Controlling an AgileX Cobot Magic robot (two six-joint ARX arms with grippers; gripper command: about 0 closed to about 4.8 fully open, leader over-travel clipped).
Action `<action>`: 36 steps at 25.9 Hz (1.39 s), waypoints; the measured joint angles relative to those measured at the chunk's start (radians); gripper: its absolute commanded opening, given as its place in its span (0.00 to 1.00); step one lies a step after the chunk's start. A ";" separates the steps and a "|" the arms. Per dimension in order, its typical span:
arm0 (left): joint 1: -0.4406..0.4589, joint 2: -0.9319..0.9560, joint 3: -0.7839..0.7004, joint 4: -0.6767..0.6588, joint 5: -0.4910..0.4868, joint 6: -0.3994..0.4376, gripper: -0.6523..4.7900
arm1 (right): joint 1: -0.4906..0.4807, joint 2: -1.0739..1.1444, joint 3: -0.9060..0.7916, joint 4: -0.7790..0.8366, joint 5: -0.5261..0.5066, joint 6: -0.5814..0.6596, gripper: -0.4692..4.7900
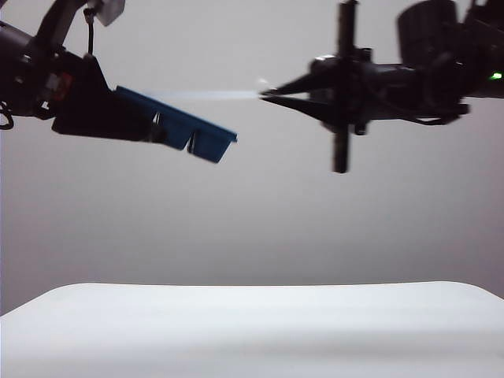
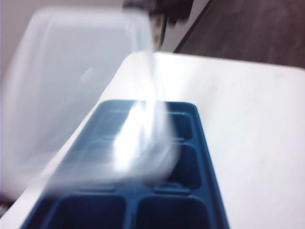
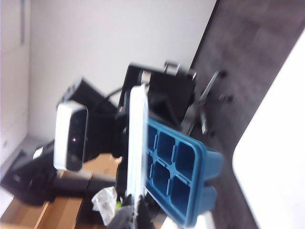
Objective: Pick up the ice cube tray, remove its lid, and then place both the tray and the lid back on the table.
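High above the table (image 1: 252, 331), my left gripper (image 1: 153, 126) is shut on one end of the dark blue ice cube tray (image 1: 197, 130), which tilts down toward the middle. The lid (image 1: 213, 95) shows edge-on as a thin pale line, lifted off the tray's free end. My right gripper (image 1: 264, 94) is shut on the lid's far edge. In the left wrist view the blurred translucent lid (image 2: 71, 86) hovers over the tray (image 2: 205, 157); the left fingers are hidden. In the right wrist view my right gripper (image 3: 136, 210) pinches the lid (image 3: 138, 133) beside the tray's open compartments (image 3: 178, 167).
The white table (image 2: 248, 119) lies well below both grippers, its edge (image 3: 276, 157) bordering dark floor. Behind the tray in the right wrist view are the left arm's white wrist camera (image 3: 71, 136) and cardboard boxes (image 3: 47, 210).
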 measured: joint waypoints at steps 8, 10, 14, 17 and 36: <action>0.006 0.007 0.000 -0.103 -0.170 0.032 0.61 | -0.164 0.000 -0.035 0.019 -0.023 -0.019 0.07; 0.006 0.028 0.000 -0.113 -0.181 0.055 0.61 | -0.169 0.000 -0.081 -0.007 -0.023 -0.068 0.07; 0.007 0.060 0.000 -0.117 -0.155 0.099 0.61 | -0.178 0.000 -0.169 -0.169 0.001 -0.239 0.07; 0.008 0.132 -0.013 -0.016 -0.027 0.132 0.61 | -0.214 0.000 -0.192 -0.401 0.096 -0.470 0.07; 0.132 0.678 -0.025 0.388 0.163 0.112 0.61 | -0.317 0.000 -0.190 -0.710 0.563 -0.763 0.28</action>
